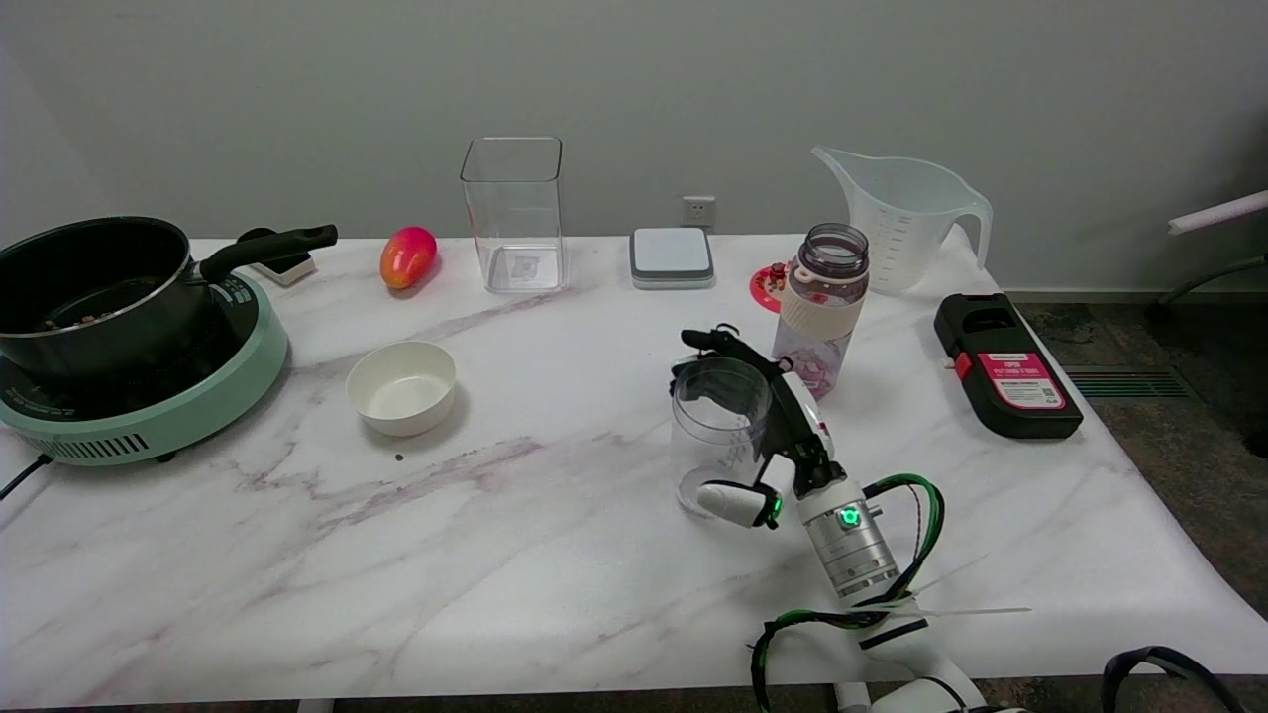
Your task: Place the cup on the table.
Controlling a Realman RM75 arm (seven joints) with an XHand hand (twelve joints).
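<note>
A clear plastic cup [715,433] stands upright at the middle right of the white marble table [555,555]. My right hand [783,431] reaches in from the lower right and wraps around the cup: black fingers curl over its far rim and the white thumb lies at its near base. Whether the cup's bottom rests on the table or hangs just above it, I cannot tell.
A purple-tinted bottle [822,305] stands just behind the hand. Farther back are a measuring jug [901,218], a tall clear container [513,213], a grey-white box [672,256] and a mango [407,256]. A white bowl [401,387], a pot [94,287] on a green cooker [198,396], and a black device [1005,364] also stand around.
</note>
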